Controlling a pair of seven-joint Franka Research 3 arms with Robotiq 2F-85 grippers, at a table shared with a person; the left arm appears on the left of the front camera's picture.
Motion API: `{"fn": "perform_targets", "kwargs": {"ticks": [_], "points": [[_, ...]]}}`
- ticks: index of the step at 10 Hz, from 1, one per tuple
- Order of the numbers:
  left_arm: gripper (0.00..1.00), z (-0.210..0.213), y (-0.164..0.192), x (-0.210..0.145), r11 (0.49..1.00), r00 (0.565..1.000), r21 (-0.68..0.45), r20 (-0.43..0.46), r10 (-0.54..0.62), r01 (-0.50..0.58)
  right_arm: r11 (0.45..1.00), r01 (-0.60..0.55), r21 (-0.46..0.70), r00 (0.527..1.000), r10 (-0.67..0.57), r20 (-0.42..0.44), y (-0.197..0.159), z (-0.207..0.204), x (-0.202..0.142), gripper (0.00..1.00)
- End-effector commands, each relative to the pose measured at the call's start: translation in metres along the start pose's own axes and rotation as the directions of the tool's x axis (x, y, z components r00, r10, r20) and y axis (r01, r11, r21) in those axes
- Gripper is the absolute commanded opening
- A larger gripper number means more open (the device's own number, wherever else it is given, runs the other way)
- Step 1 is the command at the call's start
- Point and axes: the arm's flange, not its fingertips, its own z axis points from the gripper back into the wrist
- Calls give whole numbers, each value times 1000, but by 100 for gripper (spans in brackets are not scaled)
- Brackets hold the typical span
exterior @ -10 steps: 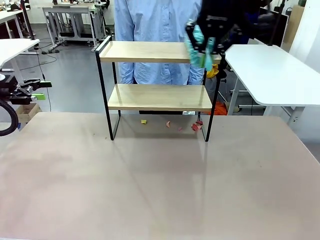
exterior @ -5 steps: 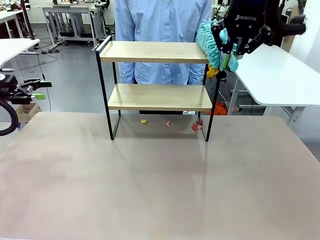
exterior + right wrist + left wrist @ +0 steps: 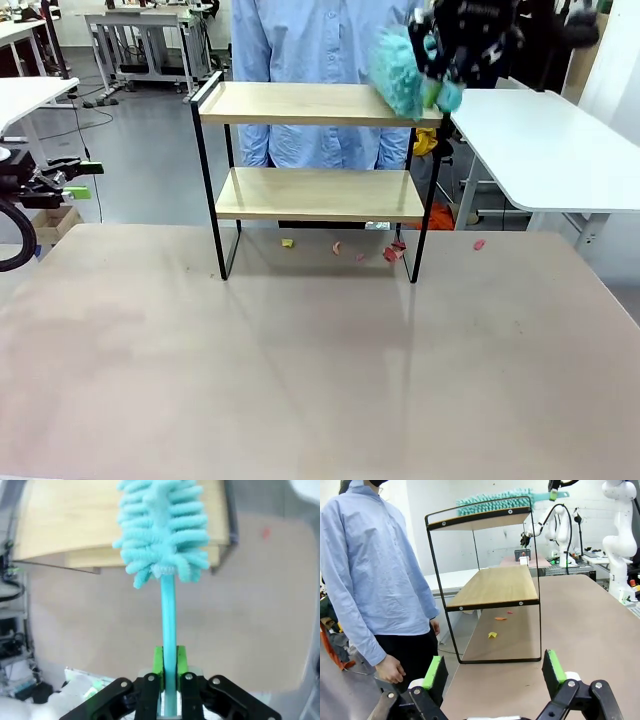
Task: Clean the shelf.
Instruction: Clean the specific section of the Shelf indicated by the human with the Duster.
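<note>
The shelf (image 3: 315, 104) stands at the table's far side, with two wooden boards in a black frame. My right gripper (image 3: 462, 45) hovers above its right end, shut on the handle of a teal fluffy duster (image 3: 400, 75). The duster's head lies over the right end of the top board. In the right wrist view the gripper (image 3: 169, 667) clamps the duster (image 3: 162, 525) by its handle above the shelf (image 3: 70, 520). My left gripper (image 3: 88, 180) waits open off the table's left edge. From its own camera, the left gripper (image 3: 493, 672) faces the shelf (image 3: 495, 585) end-on, duster (image 3: 495, 502) on top.
Small paper scraps (image 3: 392, 253) lie on the table under the shelf, and a red scrap (image 3: 479, 244) lies to its right. A person in a light blue shirt (image 3: 320, 40) stands behind the shelf. A white side table (image 3: 545, 140) is at the right.
The right gripper swept the duster off the top board's right end, then brought it back over the board. A red scrap now lies on the table right of the shelf.
</note>
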Motion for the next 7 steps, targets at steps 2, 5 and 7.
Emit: {"fn": "perform_targets", "kwargs": {"ticks": [2, 5, 7], "points": [[100, -1, 0, 4, 1000, 1000, -1, 0, -4, 4, 866, -416, 278, 903, 429, 16, 0, 2, -21, 13], [100, -1, 0, 4, 1000, 1000, -1, 0, -4, 4, 586, -694, 417, 592, 795, -131, 15, -17, -43, 13], [100, -1, 0, 4, 1000, 1000, -1, 0, -4, 4, 496, -763, 414, 416, 867, -273, 11, -43, -63, 13]]}}
